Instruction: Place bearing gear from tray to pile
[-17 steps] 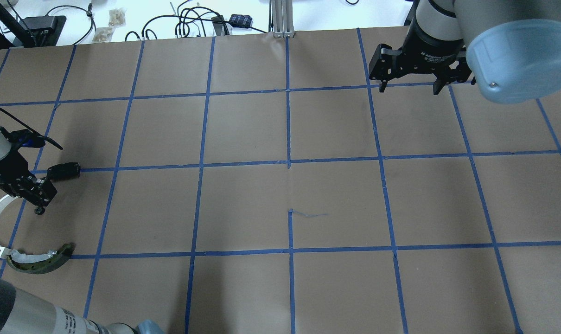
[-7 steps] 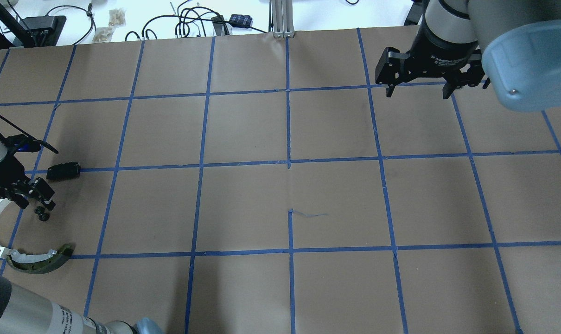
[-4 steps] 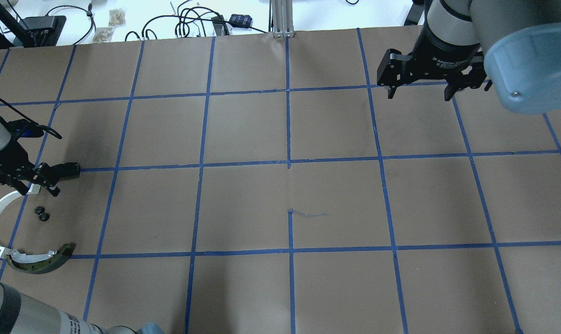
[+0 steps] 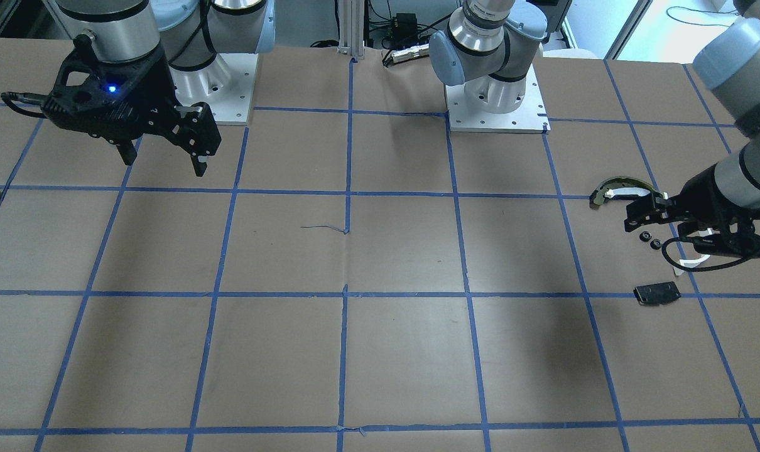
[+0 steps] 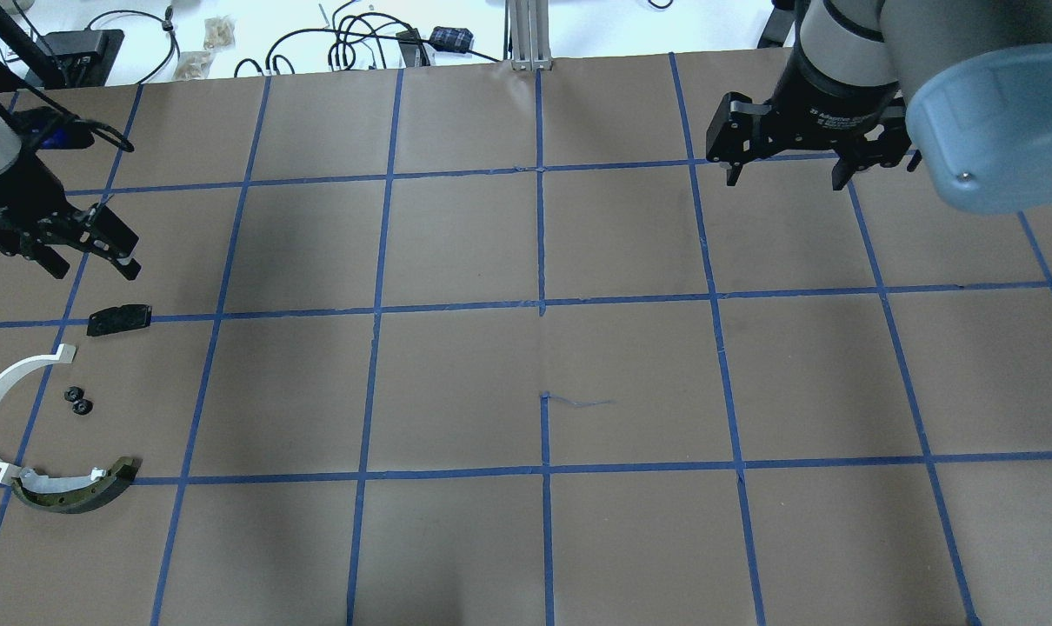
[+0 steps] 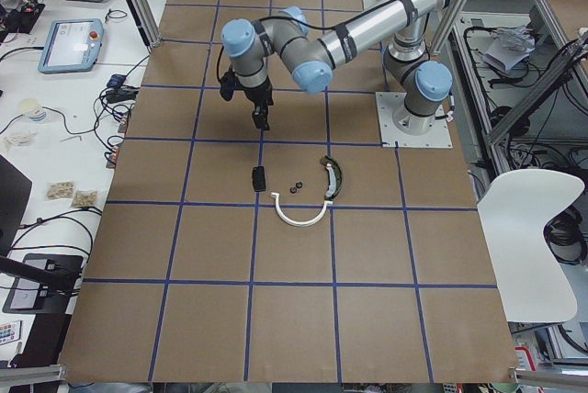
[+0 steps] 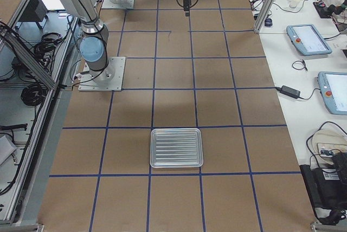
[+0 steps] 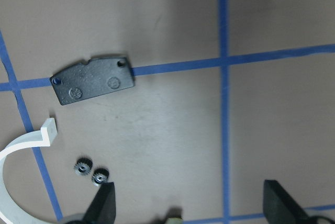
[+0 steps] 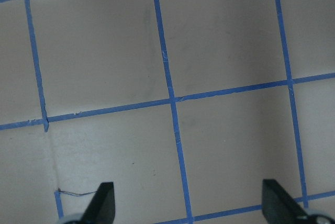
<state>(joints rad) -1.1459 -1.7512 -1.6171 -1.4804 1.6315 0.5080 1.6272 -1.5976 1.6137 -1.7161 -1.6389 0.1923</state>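
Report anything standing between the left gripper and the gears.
Nothing lies on the table between the left gripper and the two gears. The gripper hangs open, well off the table, so nothing visible blocks a reach from above.

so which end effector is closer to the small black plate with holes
Left. The left end effector hangs just past the black plate; the right end effector is far off toward the opposite end.

- table (image 5: 456,243): matt brown paper, lined with blue tape (image 5: 541,243);
- tray (image 7: 176,148): ridged, shiny metal;
- plate (image 8: 93,80): matt black, grainy;
- arc (image 8: 21,144): smooth white plastic;
- gears (image 8: 81,168): dull black
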